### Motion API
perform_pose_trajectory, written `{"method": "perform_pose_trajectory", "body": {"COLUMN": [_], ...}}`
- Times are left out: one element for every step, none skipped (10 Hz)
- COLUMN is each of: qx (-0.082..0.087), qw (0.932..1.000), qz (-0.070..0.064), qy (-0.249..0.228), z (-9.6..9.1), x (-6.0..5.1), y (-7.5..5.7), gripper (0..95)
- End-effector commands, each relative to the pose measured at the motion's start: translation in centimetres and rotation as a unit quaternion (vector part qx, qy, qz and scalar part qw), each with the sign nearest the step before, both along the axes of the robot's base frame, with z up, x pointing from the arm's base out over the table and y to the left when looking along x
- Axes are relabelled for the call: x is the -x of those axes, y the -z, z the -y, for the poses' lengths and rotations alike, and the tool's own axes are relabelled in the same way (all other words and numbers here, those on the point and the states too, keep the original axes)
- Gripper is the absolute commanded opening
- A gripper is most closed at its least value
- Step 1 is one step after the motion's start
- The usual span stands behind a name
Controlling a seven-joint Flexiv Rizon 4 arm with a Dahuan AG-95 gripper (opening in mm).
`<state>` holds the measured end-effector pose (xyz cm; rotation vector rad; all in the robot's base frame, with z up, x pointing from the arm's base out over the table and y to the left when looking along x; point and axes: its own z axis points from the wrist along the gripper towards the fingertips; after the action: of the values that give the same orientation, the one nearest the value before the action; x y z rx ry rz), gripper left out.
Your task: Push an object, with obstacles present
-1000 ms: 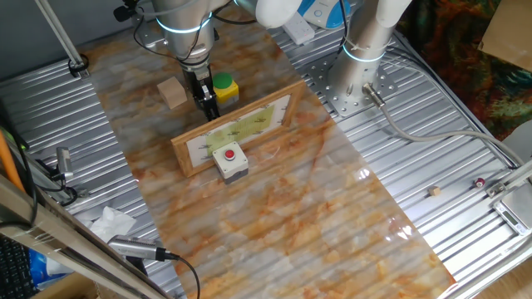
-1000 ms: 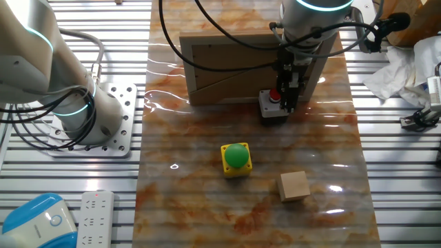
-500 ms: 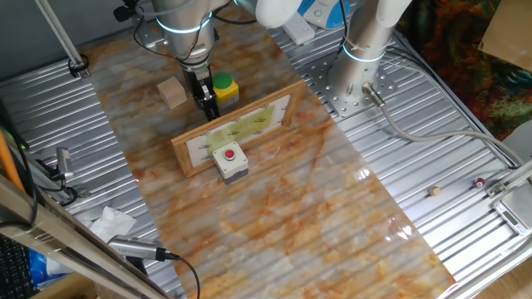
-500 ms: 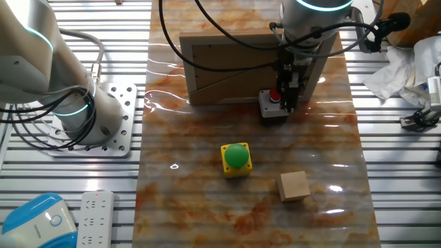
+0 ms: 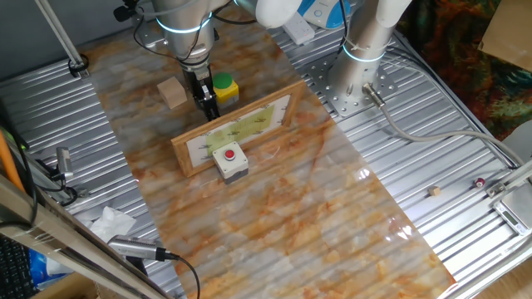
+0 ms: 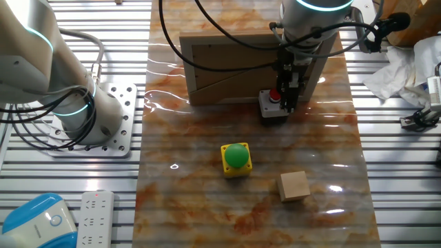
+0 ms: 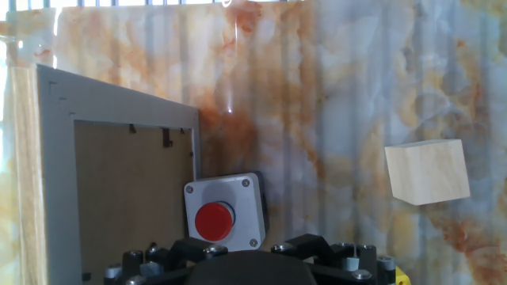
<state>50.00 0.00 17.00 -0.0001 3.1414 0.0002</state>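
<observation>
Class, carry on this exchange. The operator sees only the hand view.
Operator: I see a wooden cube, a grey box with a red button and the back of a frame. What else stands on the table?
Observer: A yellow box with a green button on top, beside the cube but not touching it.
Operator: What does the frame's other side look like?
Observer: The frame has a pale yellow-green face inside its wooden border.
</observation>
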Motion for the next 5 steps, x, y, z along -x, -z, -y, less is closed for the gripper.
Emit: {"method": "perform_pose_trajectory", "body": {"qx": [0.027,0.028,0.029,0.029,0.029], "qw": [0.9983,0.9983,0.9983,0.9983,0.9983], "qz": [0.05,0.049,0.048,0.048,0.048], "qy": [0.013,0.014,0.015,0.015,0.015], "z": [0.0,-0.01,0.0,0.0,0.0], "x": [0.0,0.01,0.02,0.02,0.02], "y": [-0.01,-0.09,-0.1,-0.1,-0.1], "gripper": [0.0,0.0,0.0,0.0,0.0]}}
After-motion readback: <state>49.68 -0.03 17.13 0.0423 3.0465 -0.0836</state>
